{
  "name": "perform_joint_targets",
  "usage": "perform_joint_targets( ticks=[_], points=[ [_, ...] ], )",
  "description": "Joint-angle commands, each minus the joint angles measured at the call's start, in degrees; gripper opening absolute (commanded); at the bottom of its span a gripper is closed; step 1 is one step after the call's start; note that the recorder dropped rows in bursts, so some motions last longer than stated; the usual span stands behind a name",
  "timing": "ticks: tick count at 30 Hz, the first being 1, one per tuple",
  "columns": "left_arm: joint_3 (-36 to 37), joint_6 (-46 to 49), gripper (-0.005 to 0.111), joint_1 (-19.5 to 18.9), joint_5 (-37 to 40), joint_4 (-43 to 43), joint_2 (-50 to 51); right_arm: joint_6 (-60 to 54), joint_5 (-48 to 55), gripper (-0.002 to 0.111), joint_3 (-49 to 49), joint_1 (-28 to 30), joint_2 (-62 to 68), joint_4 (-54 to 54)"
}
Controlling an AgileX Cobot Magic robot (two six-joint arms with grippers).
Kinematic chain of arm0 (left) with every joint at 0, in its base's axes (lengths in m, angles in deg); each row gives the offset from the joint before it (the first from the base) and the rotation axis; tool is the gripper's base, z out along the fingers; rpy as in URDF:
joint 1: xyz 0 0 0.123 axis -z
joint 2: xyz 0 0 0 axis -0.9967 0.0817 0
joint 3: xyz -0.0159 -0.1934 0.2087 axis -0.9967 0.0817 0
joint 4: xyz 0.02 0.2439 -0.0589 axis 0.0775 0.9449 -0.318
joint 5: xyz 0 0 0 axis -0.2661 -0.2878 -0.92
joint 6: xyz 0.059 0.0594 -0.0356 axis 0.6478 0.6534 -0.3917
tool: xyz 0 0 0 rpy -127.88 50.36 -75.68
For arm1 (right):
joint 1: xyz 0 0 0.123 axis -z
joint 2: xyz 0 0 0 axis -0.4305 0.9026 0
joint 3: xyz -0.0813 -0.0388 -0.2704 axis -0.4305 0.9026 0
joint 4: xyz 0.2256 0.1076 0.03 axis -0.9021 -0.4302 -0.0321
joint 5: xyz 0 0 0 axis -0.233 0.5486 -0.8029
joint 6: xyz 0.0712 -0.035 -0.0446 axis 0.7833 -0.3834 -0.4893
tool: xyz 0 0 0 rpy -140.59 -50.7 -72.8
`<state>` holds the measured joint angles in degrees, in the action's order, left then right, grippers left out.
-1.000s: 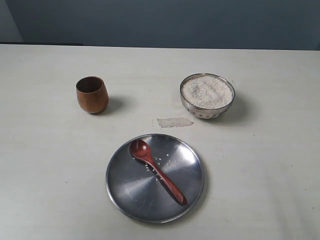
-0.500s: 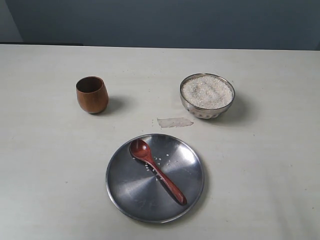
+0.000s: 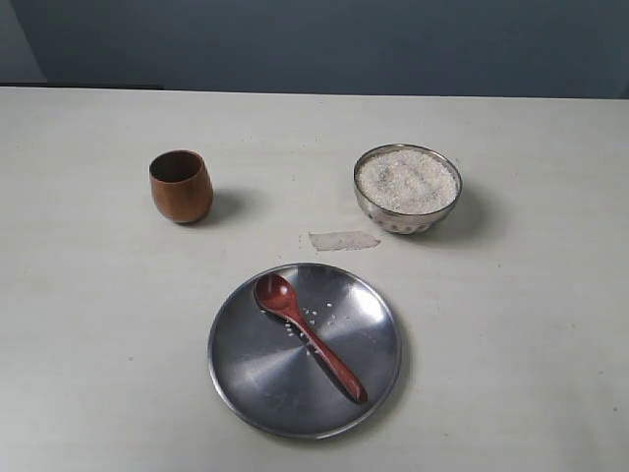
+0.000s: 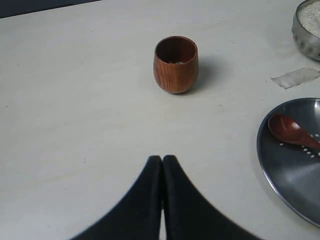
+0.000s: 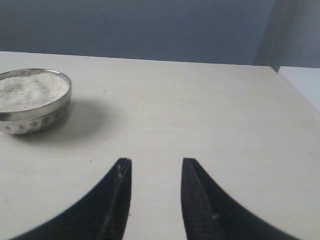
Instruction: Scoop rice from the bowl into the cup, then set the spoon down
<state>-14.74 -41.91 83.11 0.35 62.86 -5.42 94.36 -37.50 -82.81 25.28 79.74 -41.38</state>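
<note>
A steel bowl (image 3: 408, 189) heaped with white rice (image 3: 407, 181) stands at the back right of the table. The brown wooden cup (image 3: 181, 186) stands upright at the back left, with a few grains showing inside it in the left wrist view (image 4: 175, 64). The reddish wooden spoon (image 3: 309, 336) lies on a flat steel plate (image 3: 254, 376), head toward the cup, among a few stray grains. Neither gripper shows in the exterior view. My left gripper (image 4: 162, 159) is shut and empty, short of the cup. My right gripper (image 5: 156, 161) is open and empty, beside the bowl (image 5: 30, 120).
A scrap of clear tape (image 3: 343, 240) lies on the table between the bowl and the plate. The table's right edge (image 5: 295, 90) runs close by in the right wrist view. A dark wall backs the table.
</note>
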Motion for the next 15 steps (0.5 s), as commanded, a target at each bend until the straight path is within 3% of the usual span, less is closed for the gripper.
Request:
perform_joint_targets(
  ticks=[1, 11, 15],
  points=[
    [-0.4, 0.0, 0.0, 0.4, -0.3, -0.1, 0.1, -0.1, -0.2, 0.034, 0.3, 4.9, -0.4, -0.4],
    [-0.4, 0.0, 0.0, 0.4, -0.3, -0.1, 0.1, -0.1, -8.1, 0.034, 0.3, 5.9, -0.4, -2.2],
    [-0.4, 0.0, 0.0, 0.4, -0.3, -0.1, 0.1, 0.1, -4.8, 0.034, 0.3, 5.9, -0.4, -2.3]
  ],
)
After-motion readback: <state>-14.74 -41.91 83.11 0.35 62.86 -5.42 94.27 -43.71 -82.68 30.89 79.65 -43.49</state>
